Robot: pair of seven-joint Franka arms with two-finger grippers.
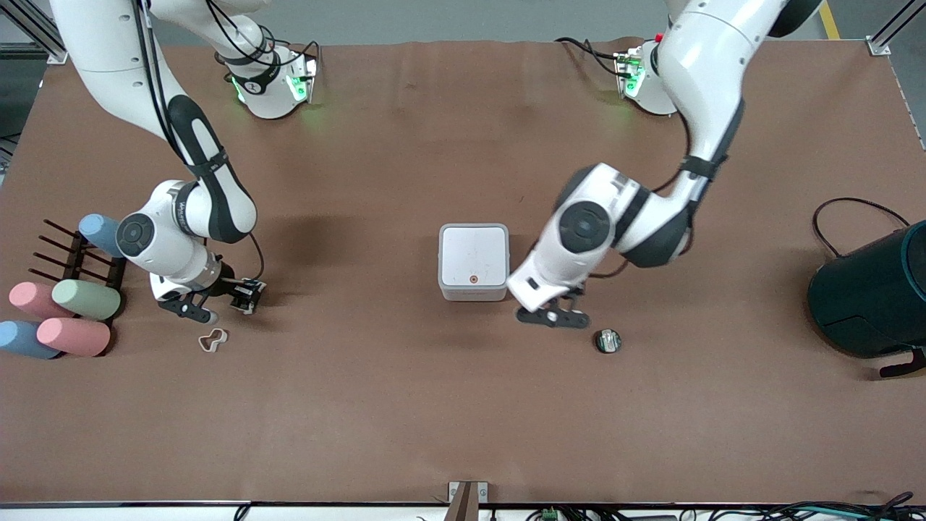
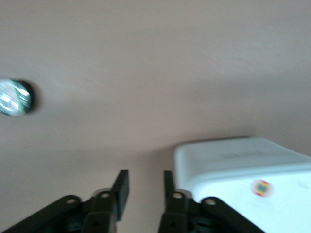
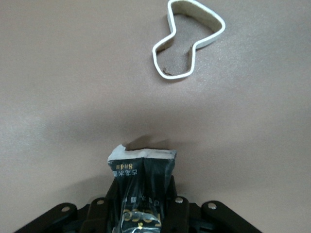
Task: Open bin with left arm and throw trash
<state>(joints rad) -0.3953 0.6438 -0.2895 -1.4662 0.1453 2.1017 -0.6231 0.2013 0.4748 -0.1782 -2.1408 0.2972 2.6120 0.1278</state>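
The bin [image 1: 473, 260] stands mid-table with its white lid shut, orange dot on top; it also shows in the left wrist view [image 2: 243, 179]. My left gripper [image 1: 553, 317] [image 2: 146, 177] is open and empty, well above the table between the bin's corner and the dark round disc [image 1: 608, 341] [image 2: 14, 97]. My right gripper [image 1: 235, 295] [image 3: 143, 191] is shut on the black packet [image 1: 247, 292] [image 3: 141, 167], just over the table beside the white wavy loop [image 1: 213, 339] [image 3: 189, 41], which lies flat.
Several pastel cylinders [image 1: 72, 318] lie by a dark rack [image 1: 72, 260] at the right arm's end. A large dark teal cylinder [image 1: 872, 293] with a black cable [image 1: 839, 217] lies at the left arm's end.
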